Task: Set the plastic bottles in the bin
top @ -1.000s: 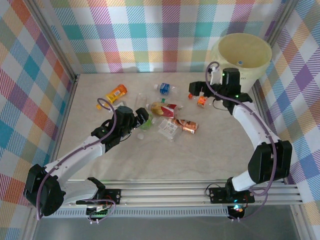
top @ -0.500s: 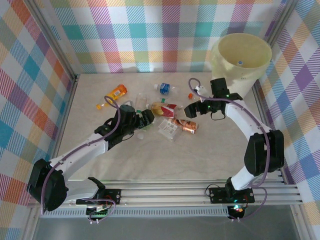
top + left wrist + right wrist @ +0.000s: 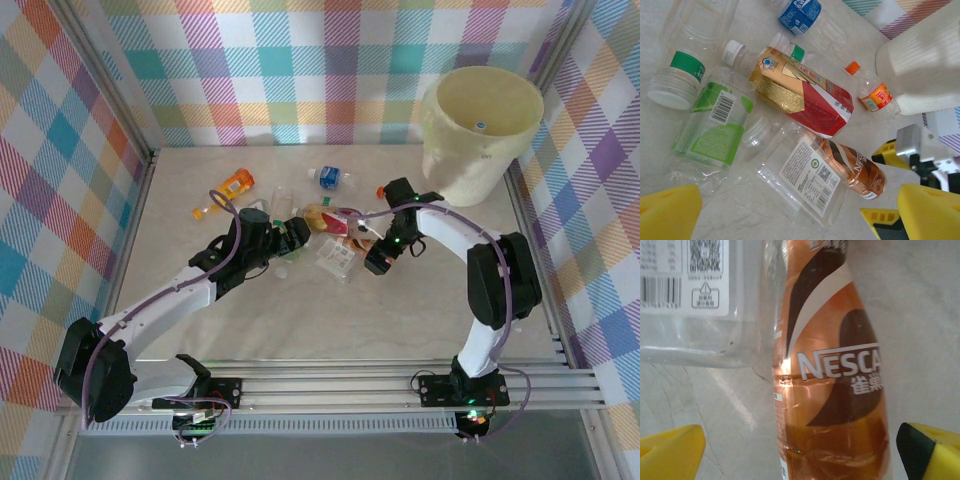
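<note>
The plastic bottles lie scattered mid-table. A brown-orange Nescafe bottle point(image 3: 830, 390) lies flat, and my right gripper point(image 3: 800, 455) stands open astride its lower end, one yellow pad on each side. Seen from above, that gripper point(image 3: 377, 260) is low over the bottle pile. My left gripper point(image 3: 797, 220) is open above a clear bottle with a green label point(image 3: 812, 177), holding nothing. From above it point(image 3: 292, 240) is at the pile's left side. A red-and-gold labelled bottle point(image 3: 800, 92) and a green-labelled one point(image 3: 710, 125) lie nearby. The cream bin point(image 3: 480, 130) stands at the far right.
An orange bottle point(image 3: 237, 183) and a blue-labelled bottle point(image 3: 328, 177) lie toward the back. A small orange-capped bottle point(image 3: 872, 95) lies near the bin's foot. Plaid walls close the table on three sides. Bare tabletop point(image 3: 330, 320) stretches in front of the pile.
My right arm has swung left and down from beside the bin to the Nescafe bottle. The left gripper edged forward over the pile, then held still.
</note>
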Robot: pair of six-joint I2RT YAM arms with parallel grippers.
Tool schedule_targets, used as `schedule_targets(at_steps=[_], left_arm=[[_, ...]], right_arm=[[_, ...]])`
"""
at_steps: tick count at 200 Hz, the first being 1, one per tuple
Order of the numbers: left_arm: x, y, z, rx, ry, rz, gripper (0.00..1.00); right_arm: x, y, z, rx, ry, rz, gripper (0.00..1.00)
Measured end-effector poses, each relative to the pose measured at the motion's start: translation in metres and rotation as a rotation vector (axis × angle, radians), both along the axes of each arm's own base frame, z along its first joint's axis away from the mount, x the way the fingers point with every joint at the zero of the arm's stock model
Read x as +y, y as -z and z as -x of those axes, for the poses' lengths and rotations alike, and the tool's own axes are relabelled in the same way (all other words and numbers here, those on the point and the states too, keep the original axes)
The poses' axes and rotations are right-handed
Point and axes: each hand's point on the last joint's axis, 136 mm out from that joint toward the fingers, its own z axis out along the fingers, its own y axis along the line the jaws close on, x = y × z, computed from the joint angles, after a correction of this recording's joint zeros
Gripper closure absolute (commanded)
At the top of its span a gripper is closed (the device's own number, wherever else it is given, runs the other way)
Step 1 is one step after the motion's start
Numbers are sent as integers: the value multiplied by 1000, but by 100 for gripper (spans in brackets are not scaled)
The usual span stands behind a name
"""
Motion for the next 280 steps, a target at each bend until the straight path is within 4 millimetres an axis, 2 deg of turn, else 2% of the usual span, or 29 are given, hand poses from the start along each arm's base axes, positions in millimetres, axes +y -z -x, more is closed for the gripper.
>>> schedule_targets(at_steps=[39, 73, 85, 128, 153, 216, 258, 280], left_arm=[[1, 1, -1, -1, -7, -4, 0], [0, 4, -2, 7, -8, -5, 0], [0, 5, -2, 9, -8, -7, 0], [-1, 8, -3, 15, -8, -10, 0], [-1, 9, -3, 18, -9, -11, 0], [-3, 8, -6, 12, -17, 8, 0], [-5, 5, -7, 7, -12, 20, 0], [-6, 3, -8, -2, -9, 28, 0]], right_arm=[[1, 4, -5, -57, -82, 57, 5], [4, 18, -11, -103, -176, 112, 8], [5, 21, -11, -111, -199, 122, 14], [7, 31, -20, -150, -246, 159, 21], [6, 38, -20, -148, -248, 166, 24], [3, 41, -22, -160, -236, 182, 33], [1, 41, -22, -146, -160, 176, 49], [2, 41, -23, -144, -123, 167, 52]])
